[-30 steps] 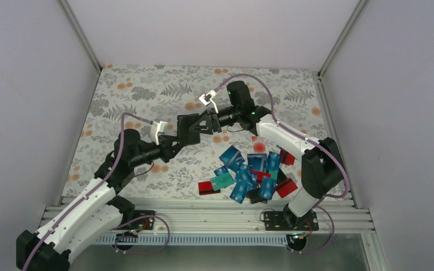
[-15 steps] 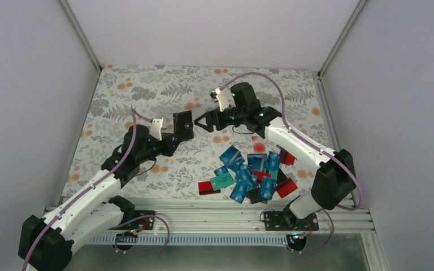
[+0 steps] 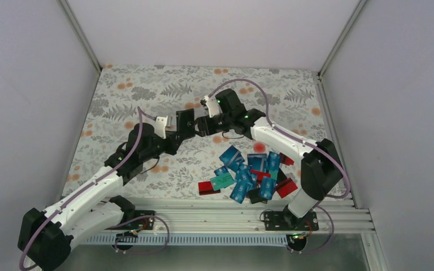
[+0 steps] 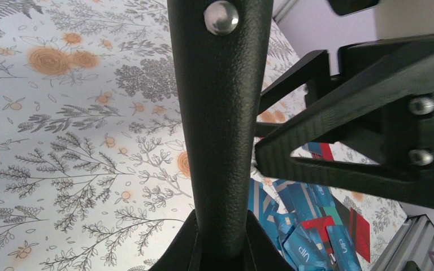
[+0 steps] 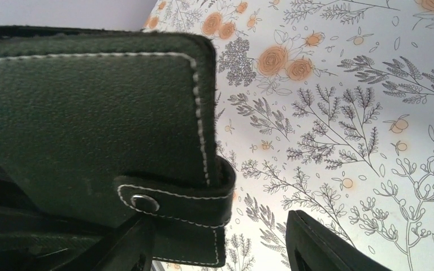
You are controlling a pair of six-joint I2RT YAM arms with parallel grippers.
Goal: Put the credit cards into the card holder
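Observation:
The card holder [image 3: 184,122], a black leather case with white stitching and a snap strap [image 5: 175,206], is held above the floral mat. My left gripper [image 3: 178,131] is shut on its lower end, and the case stands up between the jaws in the left wrist view [image 4: 221,141]. My right gripper [image 3: 202,125] is open right beside the holder, with the strap end between its fingers [image 5: 322,243]. The credit cards [image 3: 248,172], mostly blue with some red, teal and black, lie in a loose pile at the near right. They also show in the left wrist view [image 4: 311,237].
The floral mat [image 3: 147,96] covers the table. Pale walls close in the left, back and right sides. An aluminium rail [image 3: 215,217] runs along the near edge by the arm bases. The card pile lies just in front of the right arm's base.
My right gripper pulled back from the holder, then came close to it again with jaws open. My left arm lowered the holder slightly and turned it more upright.

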